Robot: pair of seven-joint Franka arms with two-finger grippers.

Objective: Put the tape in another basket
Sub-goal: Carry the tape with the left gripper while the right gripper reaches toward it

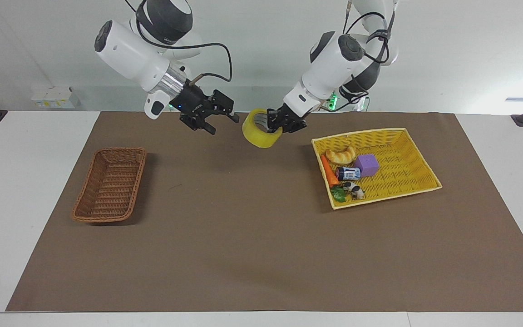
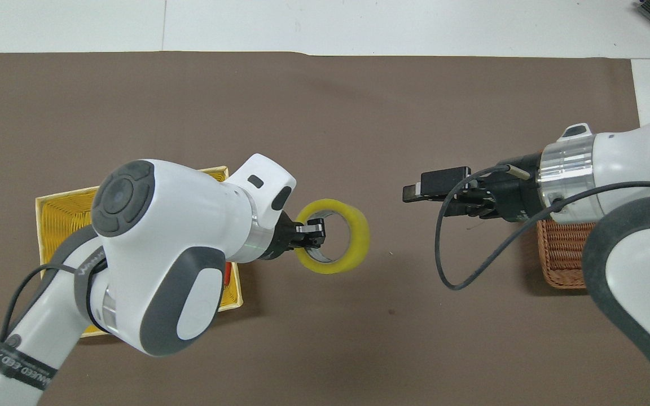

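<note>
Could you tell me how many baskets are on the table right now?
2. The dark-brown wicker basket sits toward the right arm's end of the table; the yellow basket, holding small toys, sits toward the left arm's end. No others are visible.

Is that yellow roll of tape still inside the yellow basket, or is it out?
Out. The left claw holds the tape in the air over the brown mat, clear of the yellow basket, which keeps only the small toys.
</note>
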